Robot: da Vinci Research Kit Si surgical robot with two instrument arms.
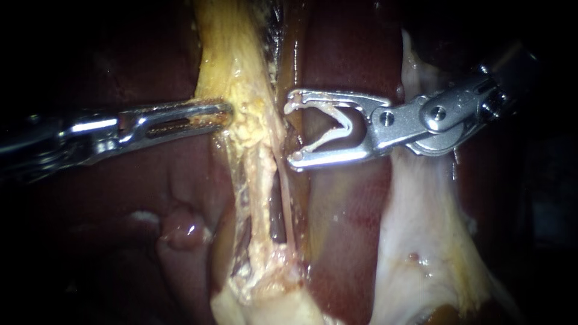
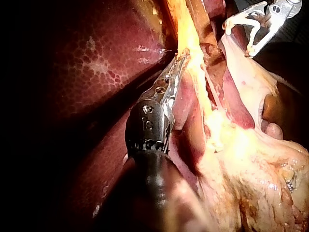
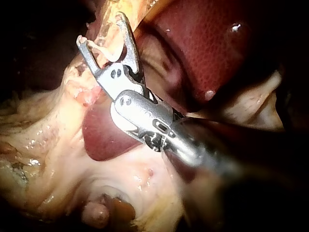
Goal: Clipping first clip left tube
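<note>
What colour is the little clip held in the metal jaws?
The clip is white; it shows best in the endoscope view.

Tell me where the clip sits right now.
Mid endoscope view, the open clip sits in the right instrument's tip, just right of the yellow tissue strand, opposite the left instrument.

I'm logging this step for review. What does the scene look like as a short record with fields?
Left instrument: tip against the yellow strand
Right instrument: jaws wide apart, holding an open clip between them
Clip mouth: faces the thin tube beside the strand, not closed on it
Behind: liver
</note>
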